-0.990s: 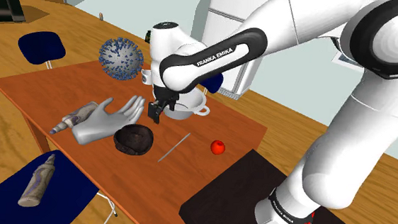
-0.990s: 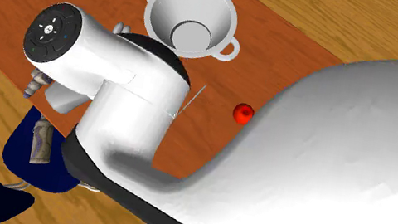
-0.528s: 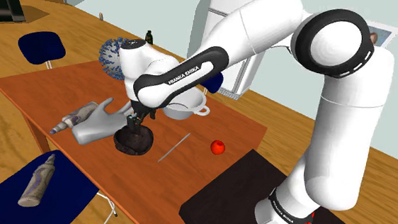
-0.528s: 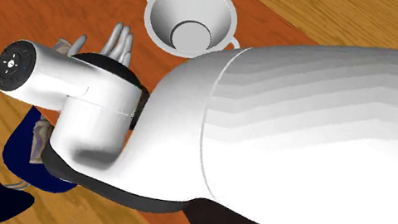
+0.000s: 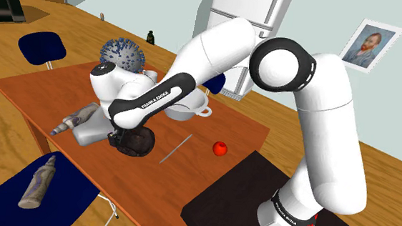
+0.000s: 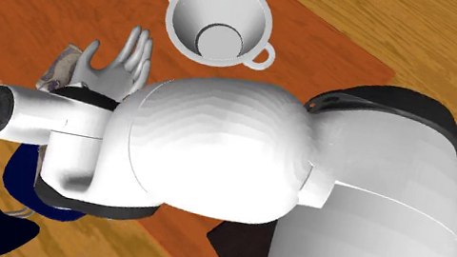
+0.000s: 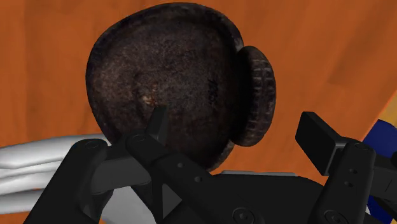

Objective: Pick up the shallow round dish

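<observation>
Wrist view: we are seeing the gripper [image 7: 236, 130] hanging right over the shallow round dish [image 7: 168, 83], which is dark, rough-looking and has a ridged lug on one side. The fingers [image 7: 327, 143] are standing wide apart and clasping nothing. One tip is sitting over the dish's inside near the rim, the other is outside, past the lug. We cannot tell whether either tip is touching the dish. The dish is lying flat on the orange-brown worktop [image 7: 51, 57], with a grey model hand [image 7: 25, 172] just beside it on the fingers' side.

In the shoulder view we are looking at the arm bending low, with its wrist down over the dish [image 5: 139, 142] near the worktop's [image 5: 36, 91] front edge. The model hand [image 5: 87, 132] is poking out from under the wrist, touching or nearly touching the dish, with a tube [image 5: 70, 118] beside it. A thin rod [image 5: 176, 149] and a small red ball [image 5: 220, 148] are lying to the dish's right in that view, and a white two-handled bowl [image 5: 186, 113] and a spiky blue-grey ball [image 5: 122, 54] are sitting further back.

In the second exterior view the arm is covering the dish, while the white bowl [image 6: 221, 20] is standing well apart from it.
</observation>
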`<control>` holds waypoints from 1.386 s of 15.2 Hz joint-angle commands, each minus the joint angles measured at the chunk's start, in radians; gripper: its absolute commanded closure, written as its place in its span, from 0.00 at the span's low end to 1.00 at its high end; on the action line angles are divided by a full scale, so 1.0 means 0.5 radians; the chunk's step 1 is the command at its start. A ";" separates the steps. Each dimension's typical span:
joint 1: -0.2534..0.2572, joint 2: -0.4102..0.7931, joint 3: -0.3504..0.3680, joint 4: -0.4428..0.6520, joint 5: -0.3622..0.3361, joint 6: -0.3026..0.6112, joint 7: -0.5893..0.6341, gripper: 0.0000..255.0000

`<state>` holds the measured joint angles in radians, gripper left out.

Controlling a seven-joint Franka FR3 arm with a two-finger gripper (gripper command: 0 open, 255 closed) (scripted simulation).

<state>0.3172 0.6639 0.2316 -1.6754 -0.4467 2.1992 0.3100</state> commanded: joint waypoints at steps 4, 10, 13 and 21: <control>0.086 0.232 -0.028 0.215 -0.060 -0.011 0.016 0.00; 0.102 0.341 -0.053 0.245 -0.090 0.066 0.047 0.00; 0.102 0.341 -0.052 0.247 -0.089 0.063 0.046 1.00; 0.102 0.342 -0.053 0.245 -0.090 0.066 0.047 1.00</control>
<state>0.3681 0.8332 0.2057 -1.5529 -0.4916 2.2318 0.3333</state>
